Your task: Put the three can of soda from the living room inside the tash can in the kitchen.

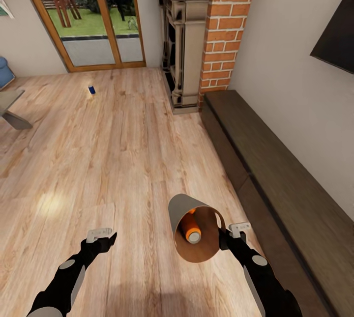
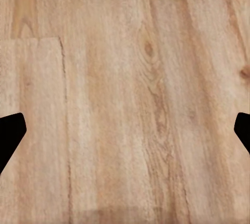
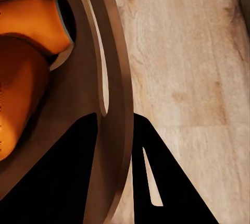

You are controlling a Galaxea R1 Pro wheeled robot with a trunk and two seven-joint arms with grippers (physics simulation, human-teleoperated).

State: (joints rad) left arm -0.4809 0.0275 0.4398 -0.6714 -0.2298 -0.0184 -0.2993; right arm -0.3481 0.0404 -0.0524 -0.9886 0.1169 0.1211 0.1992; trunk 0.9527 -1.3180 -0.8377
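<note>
I am in the living room. My right gripper is shut on the rim of the tash can, holding it tilted above the wood floor. An orange can of soda lies inside against the coppery inner wall. In the right wrist view the tash can's rim passes between my right gripper's fingers, and one orange can lies inside. The dark blue can stands far off on the floor near the glass doors. My left gripper hangs open and empty over bare floor.
A long low dark cabinet runs along the right wall under a black screen. The brick fireplace stands ahead on the right, wood-framed glass doors at the back. A coffee table corner and blue sofa sit at the left edge.
</note>
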